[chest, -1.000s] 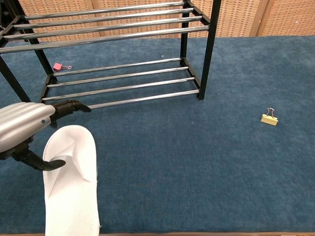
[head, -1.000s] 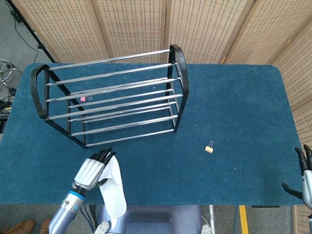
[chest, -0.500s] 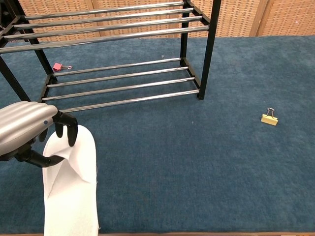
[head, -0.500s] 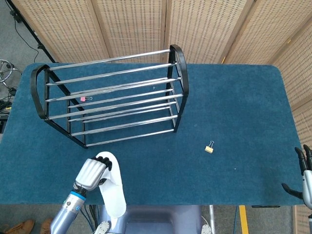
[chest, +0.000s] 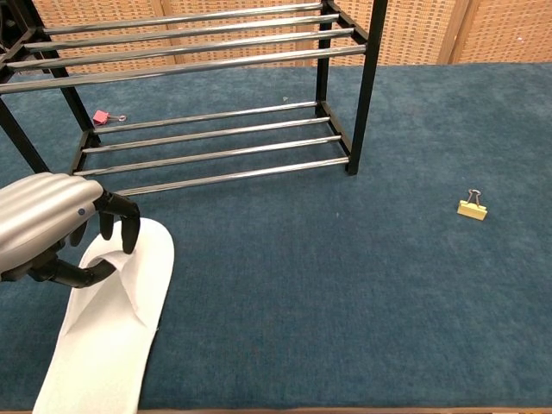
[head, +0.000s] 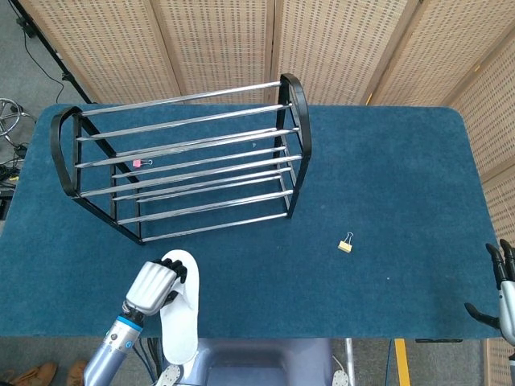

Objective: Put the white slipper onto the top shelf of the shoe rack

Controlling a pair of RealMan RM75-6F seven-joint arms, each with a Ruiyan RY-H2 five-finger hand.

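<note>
The white slipper (head: pixel 180 315) (chest: pixel 107 328) lies at the table's front left edge, heel hanging over it. My left hand (head: pixel 150 288) (chest: pixel 50 226) grips its toe strap, fingers curled over the front and thumb underneath. The black and chrome shoe rack (head: pixel 185 157) (chest: pixel 207 52) stands behind it at the back left; its top shelf rails are bare. My right hand (head: pixel 504 283) hangs at the far right edge of the head view, off the table, fingers spread and holding nothing. The chest view does not show it.
A yellow binder clip (head: pixel 345 244) (chest: pixel 471 207) lies on the blue carpeted table (head: pixel 386 185) right of centre. A pink binder clip (head: pixel 138 163) (chest: pixel 101 116) sits behind the rack's lower rails. Woven screens stand behind the table.
My left hand's fingers curled down onto the slipper's toe and took hold. The slipper's heel has since swung toward the left, so it lies angled.
</note>
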